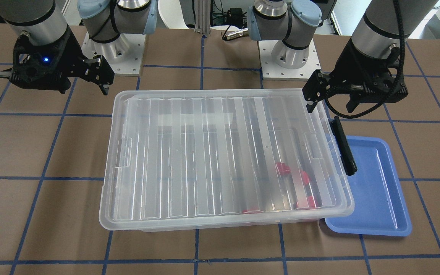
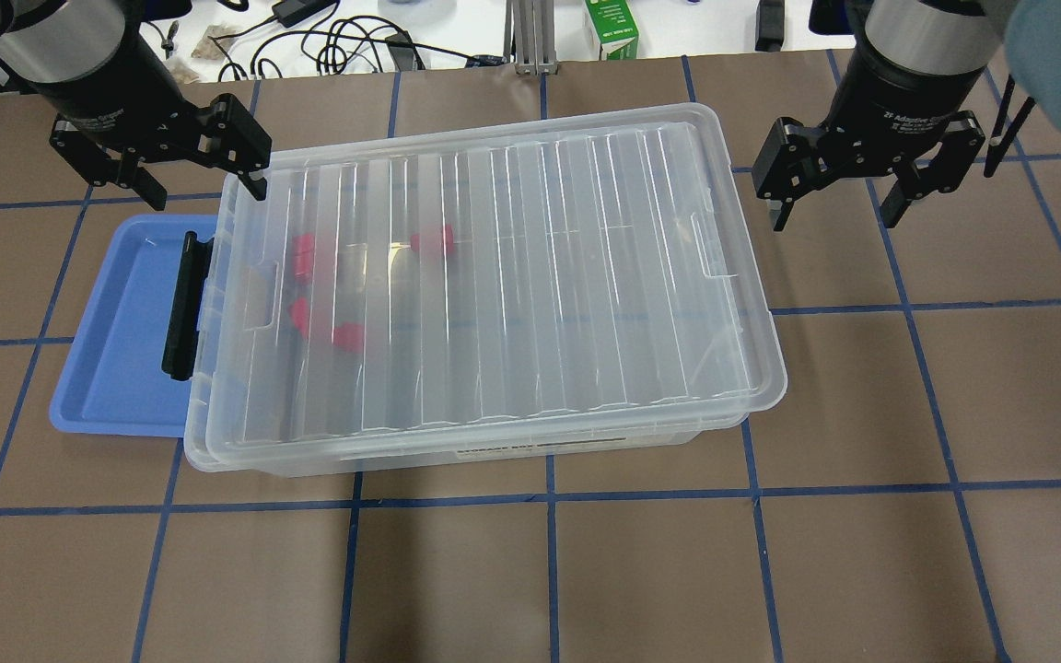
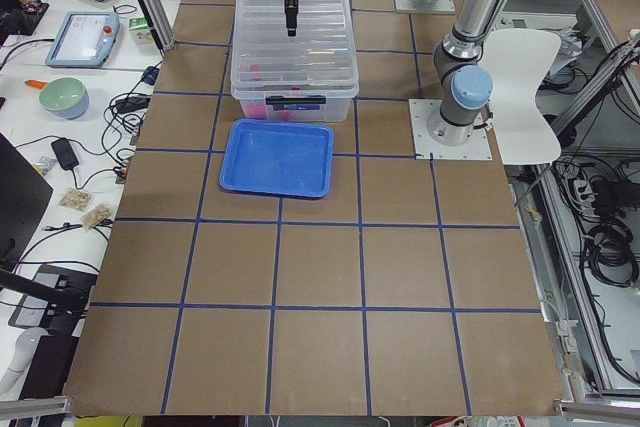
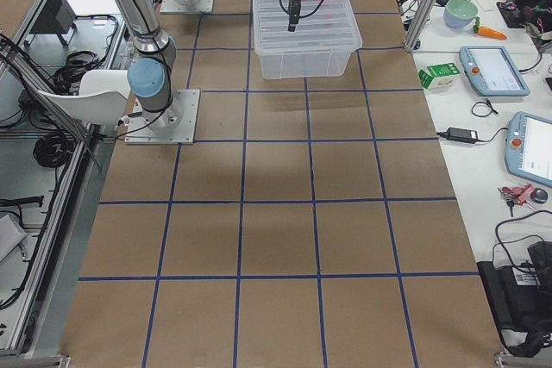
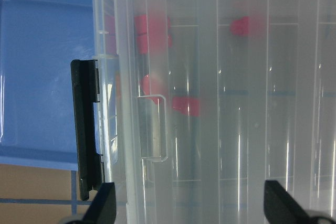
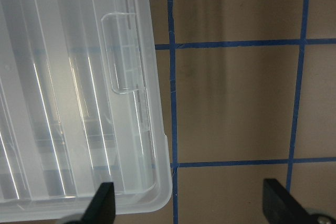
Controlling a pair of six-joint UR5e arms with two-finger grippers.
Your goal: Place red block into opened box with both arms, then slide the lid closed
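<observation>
2 wide, empty grippers: left gripper (image 2: 204,182), right gripper (image 2: 833,217) above opposite ends of lid (image 2: 512,276)

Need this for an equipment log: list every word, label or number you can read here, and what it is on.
"2F Adaptive", the rest blurred: white print on the black body above the right hand.
Left hand: similar white print, too blurred to read.
Dark label strip on the large see-through plastic box: too blurred.
Green carton at the overhead view's top edge: print too small.
Nothing else is legible.
</observation>
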